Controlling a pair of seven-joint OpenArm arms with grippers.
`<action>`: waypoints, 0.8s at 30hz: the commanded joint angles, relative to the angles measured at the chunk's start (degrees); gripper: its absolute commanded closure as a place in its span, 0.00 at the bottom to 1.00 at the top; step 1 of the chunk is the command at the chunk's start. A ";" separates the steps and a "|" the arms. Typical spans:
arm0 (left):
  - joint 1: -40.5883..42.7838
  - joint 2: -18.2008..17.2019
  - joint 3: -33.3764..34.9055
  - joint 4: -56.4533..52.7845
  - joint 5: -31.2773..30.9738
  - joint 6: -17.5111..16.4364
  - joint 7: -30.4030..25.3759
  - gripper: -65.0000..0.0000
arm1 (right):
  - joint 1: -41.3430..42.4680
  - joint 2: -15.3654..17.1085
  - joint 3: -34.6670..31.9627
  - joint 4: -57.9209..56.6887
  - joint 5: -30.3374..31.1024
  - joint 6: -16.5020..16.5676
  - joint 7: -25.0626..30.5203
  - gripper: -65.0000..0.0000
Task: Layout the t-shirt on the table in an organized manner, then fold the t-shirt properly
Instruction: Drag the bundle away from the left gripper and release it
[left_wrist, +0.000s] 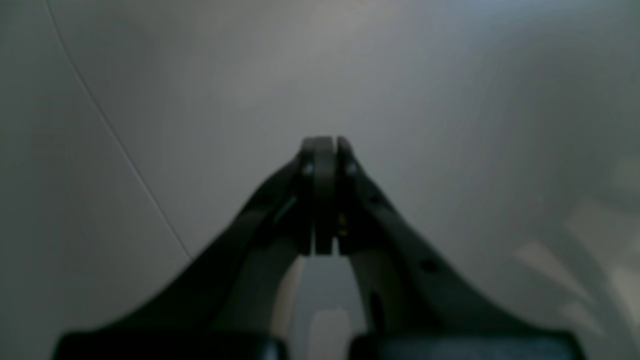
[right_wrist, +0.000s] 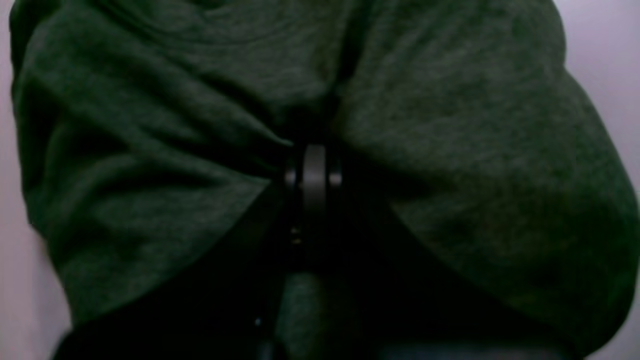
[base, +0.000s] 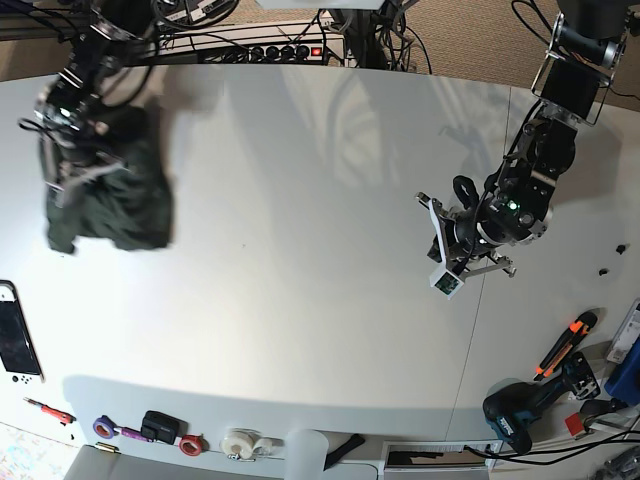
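Gripping bunched t-shirt (right_wrist: 450, 165) above table (base: 300, 250), right tool (right_wrist: 314, 150) clamped, left tool (left_wrist: 325, 145) closed empty, hovering apart.

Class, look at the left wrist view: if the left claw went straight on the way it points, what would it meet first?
Probably only the bare white table. The left claw is shut and empty, angled toward the tabletop with nothing ahead of it. The view is blurred, so how far off the surface lies is unclear.

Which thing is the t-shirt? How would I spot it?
Look at the big white table, at its far left corner in the base view. The t-shirt is the crumpled dark green heap there, under the right gripper. It is the only cloth anywhere.
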 joint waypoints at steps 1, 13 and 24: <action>-1.27 -0.48 -0.48 0.92 -0.20 0.13 -1.22 1.00 | 0.48 2.32 1.14 0.79 0.74 0.39 1.27 1.00; -1.27 -0.52 -0.48 0.92 -0.17 0.15 -1.20 1.00 | -0.94 15.15 1.60 0.76 1.05 1.84 3.56 1.00; -4.04 -1.55 -0.61 0.94 1.57 0.13 -10.64 1.00 | -0.63 19.43 5.62 4.50 19.43 7.17 6.08 1.00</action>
